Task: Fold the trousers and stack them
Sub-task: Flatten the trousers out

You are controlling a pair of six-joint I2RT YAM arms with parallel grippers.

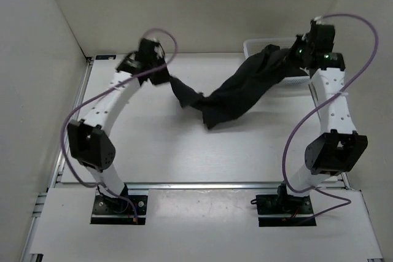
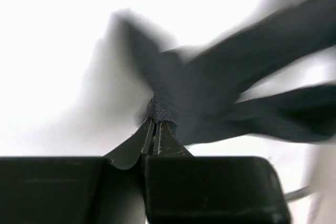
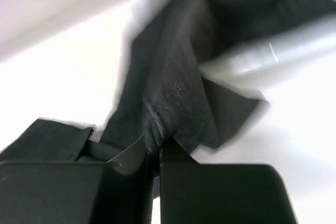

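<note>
Left pincer (image 2: pixel 156 124) is clamped right down on a bunched nub of the trousers (image 1: pixel 239 93), jaws nearly touching with just a pinch of black cloth between them. Right pincer (image 3: pixel 155 148) is the same deal, squeezed tight on a fold with a stitch line (image 3: pixel 157 106) running into it.

From above, the left one sits around 10 o'clock on the table (image 1: pixel 184 151) and the right one around 1 o'clock, over the white basket (image 1: pixel 255 46). The trousers are strung between them like a twisted rope, sagging toward the middle.

What worries me:
- Both bites look small. If the arms pull apart hard, I reckon the cloth slides out of one.
- The fabric's twisted, so stretching it might just tighten the rope instead of laying it flat.
- The cloth crosses the basket rim at 1 o'clock, so dragging it could snag or shove the basket.

Hard to see:
- Both wrist views are smeared, so I can't tell whether each grip is on waistband or hem.
- The right arm covers part of the basket, so how much cloth is inside is anyone's guess.
- I can't tell if the low point touches the table or hangs just above it.
</note>
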